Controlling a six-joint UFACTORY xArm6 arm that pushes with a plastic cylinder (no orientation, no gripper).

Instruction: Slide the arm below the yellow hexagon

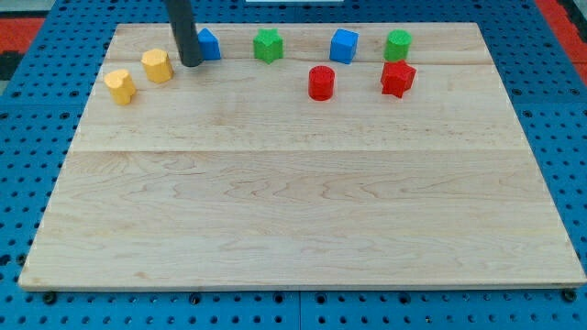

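Observation:
Two yellow blocks lie near the board's top left. The one that looks like the hexagon (158,66) is upper right of the other yellow block (120,86), whose shape I cannot make out. My tip (192,63) rests on the board just right of the hexagon, level with it and a small gap away. The rod rises to the view's top edge. A blue block (210,44) sits just up and right of my tip, partly hidden by the rod.
Along the top run a green star-like block (267,44), a blue cube (344,45) and a rounded green block (398,44). A red cylinder (321,82) and a jagged red block (397,78) sit just below them. The wooden board (293,211) lies on blue pegboard.

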